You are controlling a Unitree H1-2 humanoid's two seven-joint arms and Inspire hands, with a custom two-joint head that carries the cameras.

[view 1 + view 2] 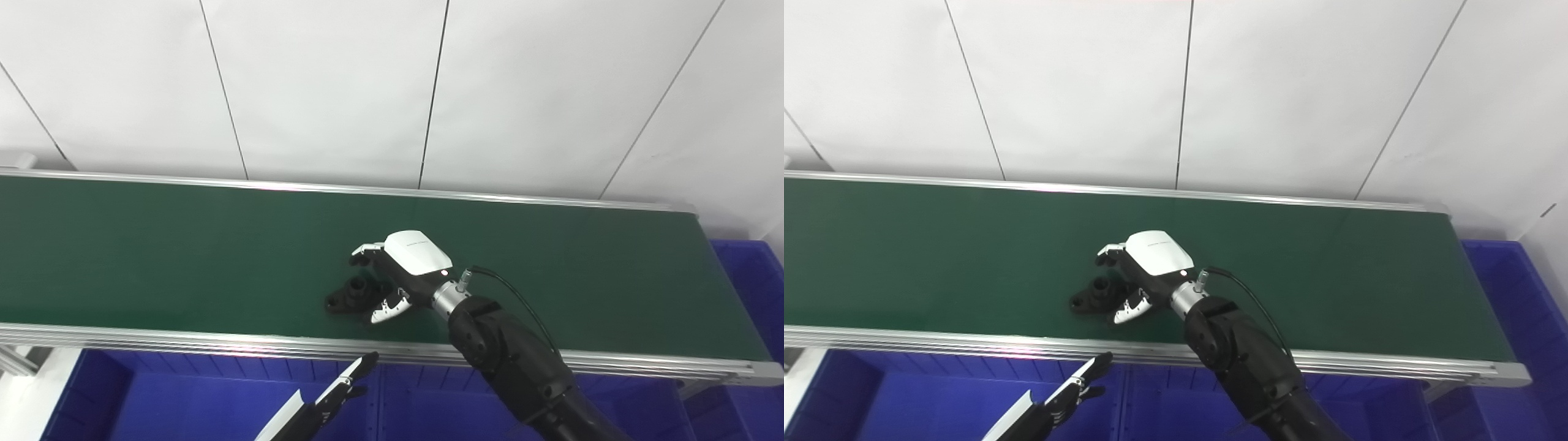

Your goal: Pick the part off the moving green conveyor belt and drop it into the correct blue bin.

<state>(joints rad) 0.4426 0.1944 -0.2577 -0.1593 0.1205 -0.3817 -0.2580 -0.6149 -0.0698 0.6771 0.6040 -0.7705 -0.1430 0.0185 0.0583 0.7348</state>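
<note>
Nearest the camera, the left hand [343,386] pokes up from the bottom edge over the blue bins [202,398] that sit below the conveyor's near side. Its dark fingers [365,362] are stretched out and slightly apart, holding nothing, with their tips just short of the belt's near metal rail [184,343].

Beside it the right arm [520,367] rises from the lower right – thick and black, with a thin black cable [520,300] looping off its wrist – and reaches over the rail onto the green belt [153,257]. The right hand [398,275], white-backed, is down on the belt with its fingers partly curled around the part [350,295], a small black piece with a round collar and a flat lug sticking out to the left. The thumb lies on the near side of the part and the other fingers on the far side; whether they are already pressing on it or only cupped around it I cannot tell. The part rests on the belt surface, closer to the near rail than the far one, about midway along the visible stretch.

Another blue bin [753,288] stands off the belt's right end. Behind the far rail [367,190] is a white panelled wall [337,86].
</note>
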